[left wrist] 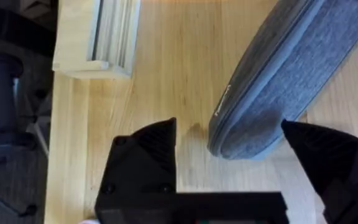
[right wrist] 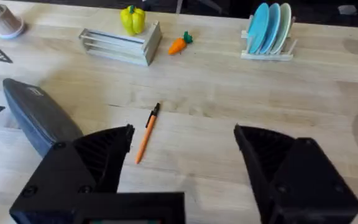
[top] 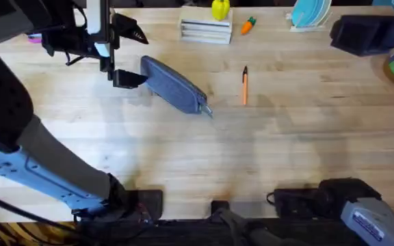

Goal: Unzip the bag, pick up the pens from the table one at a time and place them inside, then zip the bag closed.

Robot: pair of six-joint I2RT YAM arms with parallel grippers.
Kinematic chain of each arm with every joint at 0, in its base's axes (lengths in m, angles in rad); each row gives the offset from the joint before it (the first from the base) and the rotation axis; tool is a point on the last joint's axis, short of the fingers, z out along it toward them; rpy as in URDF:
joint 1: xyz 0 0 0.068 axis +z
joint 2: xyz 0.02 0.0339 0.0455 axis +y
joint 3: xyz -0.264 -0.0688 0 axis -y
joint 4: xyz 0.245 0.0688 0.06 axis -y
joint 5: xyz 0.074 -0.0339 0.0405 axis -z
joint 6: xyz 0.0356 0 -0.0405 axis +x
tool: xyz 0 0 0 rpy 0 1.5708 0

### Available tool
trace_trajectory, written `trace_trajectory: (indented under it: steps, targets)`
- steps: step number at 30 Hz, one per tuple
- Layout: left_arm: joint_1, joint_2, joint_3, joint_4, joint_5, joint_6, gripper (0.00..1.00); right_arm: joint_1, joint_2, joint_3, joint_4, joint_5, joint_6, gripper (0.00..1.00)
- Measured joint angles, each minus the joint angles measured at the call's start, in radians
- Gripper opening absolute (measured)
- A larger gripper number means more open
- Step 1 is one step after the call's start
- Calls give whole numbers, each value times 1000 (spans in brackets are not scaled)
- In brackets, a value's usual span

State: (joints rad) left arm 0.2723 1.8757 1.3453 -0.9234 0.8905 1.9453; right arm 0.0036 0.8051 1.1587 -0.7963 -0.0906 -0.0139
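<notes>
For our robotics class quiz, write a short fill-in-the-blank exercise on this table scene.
1. The orange pen lies on the ____.
2. The left pincer is ____, one end of the bag between its fingers.
3. The pen's dark tip points ____ from the arms' bases.
4. The right pincer holds ____.

Missing words: table; open; away; nothing

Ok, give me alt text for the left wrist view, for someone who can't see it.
The open left gripper hangs over the rounded end of a grey-blue bag lying on a pale wooden table, one finger on each side of it. A pale wooden slatted crate sits beyond.
</notes>
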Motion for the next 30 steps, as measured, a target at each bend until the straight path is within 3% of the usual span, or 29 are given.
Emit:
trace_trajectory:
  steps: [8, 30]
  targets:
    - [-4, 29, 0, -50, 49, 3, 993, 0, 0, 0, 0, 0, 7, 998]
    - [-4, 29, 0, -46, 46, 4, 993, 0, 0, 0, 0, 0, 7, 997]
